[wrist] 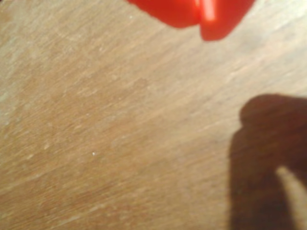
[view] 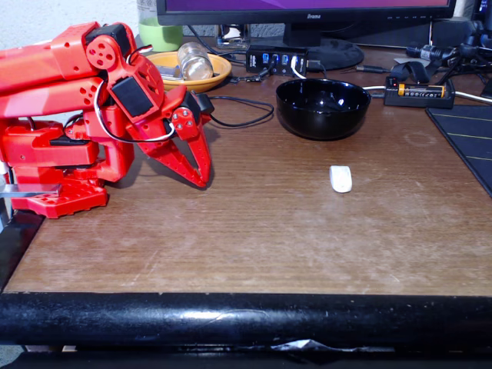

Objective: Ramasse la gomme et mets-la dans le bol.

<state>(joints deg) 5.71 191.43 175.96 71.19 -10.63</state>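
Fixed view shows my pincer (view: 201, 178) closed and empty, tips down near the surface (view: 254, 231), well apart from the gomme (view: 340, 178) lying before the bol (view: 323, 108), so I judge the reach unstarted: next, open and swing across

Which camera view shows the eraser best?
The fixed view. There the eraser lies whole and sharp on the bare table, in front of the black bowl and right of the gripper. The wrist view shows blurred wood and red fingertips, with no eraser.

Glossy bol (view: 323, 108) on scuffed matt wooden table (view: 254, 231).
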